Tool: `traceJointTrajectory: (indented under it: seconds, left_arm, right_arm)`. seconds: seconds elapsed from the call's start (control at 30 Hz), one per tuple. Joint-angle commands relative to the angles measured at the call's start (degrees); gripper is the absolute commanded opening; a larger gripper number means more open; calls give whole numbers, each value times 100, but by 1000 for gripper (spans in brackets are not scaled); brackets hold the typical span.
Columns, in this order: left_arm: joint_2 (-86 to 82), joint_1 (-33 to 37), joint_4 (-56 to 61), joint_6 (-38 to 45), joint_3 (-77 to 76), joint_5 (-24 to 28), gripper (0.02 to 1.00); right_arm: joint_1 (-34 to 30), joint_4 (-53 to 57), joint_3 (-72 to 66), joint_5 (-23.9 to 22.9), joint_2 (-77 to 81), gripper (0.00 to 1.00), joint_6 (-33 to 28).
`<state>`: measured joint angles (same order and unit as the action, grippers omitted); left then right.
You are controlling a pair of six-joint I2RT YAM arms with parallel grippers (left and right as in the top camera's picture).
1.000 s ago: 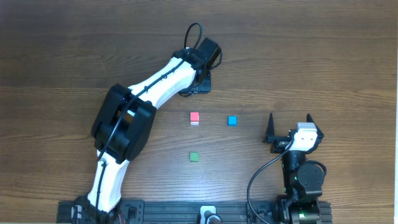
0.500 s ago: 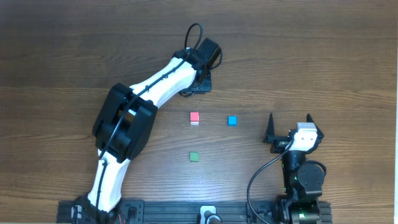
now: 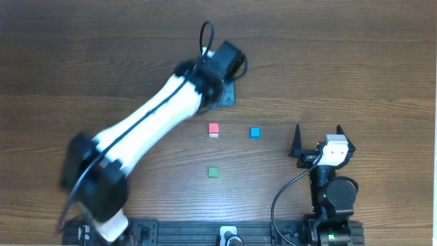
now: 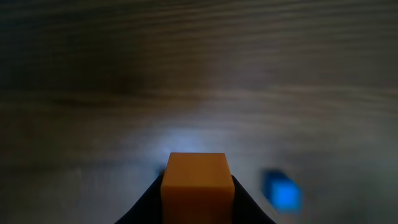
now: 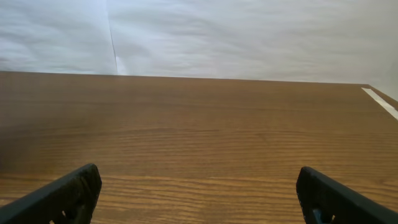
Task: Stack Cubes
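- Brown wooden table point(image 3: 355, 61) with a long grain fills the scene, and behind its far edge the right wrist view shows a white wall point(image 5: 249, 37).
- Four small cubes are on the wood: a pink cube point(image 3: 214, 128) stacked on a white one, a blue cube point(image 3: 255, 132) beside it, and a green cube point(image 3: 213, 172) nearer to the arm bases.
- The left gripper point(image 4: 198, 208) is closed on a small orange cube point(image 4: 198, 180), with one dark finger on each of two opposite side faces. The cube is lifted off the table.
- In the left wrist view the blue cube point(image 4: 283, 193) is on the table below and a little aside. I cannot tell exactly which spot is under the orange cube.
- The right gripper point(image 3: 318, 128) rests near its own base with the jaws spread wide and nothing between them.
- I judge the cubes to be light, stiff and smooth, so they will not deform but may slip or turn.
- A hold on flat opposite faces, centred, with the bottom face free, should suit the stacking best.
- A stacked cube can be pushed off easily, so the release calls for a gentle opening.
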<state>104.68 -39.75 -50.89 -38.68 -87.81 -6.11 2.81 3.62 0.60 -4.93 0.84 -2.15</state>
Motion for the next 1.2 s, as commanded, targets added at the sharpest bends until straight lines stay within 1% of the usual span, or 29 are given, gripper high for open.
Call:
traceJointTrajectory:
  seconds: [0.03,0.13,0.27,0.8,1.2]
  left_arm:
    - [-796,-358,267,-542,1056,-107,40]
    - [-881,-505,282,-599,1305,-107,42]
    - [-780,-651,197,-726,1384,-258,40]
    - [-83,-566,249,-831,1384,-240,42]
    - [-39,-525,247,-831,1390,-262,45]
  right_arm:
    - [-26,11,-28,-52,-31,993,-26]
    - [-26,11,-28,-52,-31,993,-26]
    - [-26,13,-28,-52,-31,993,-26]
    - [-26,11,-31,-52,-31,993,-26]
    - [-26,11,-28,-52,-31,993,-26]
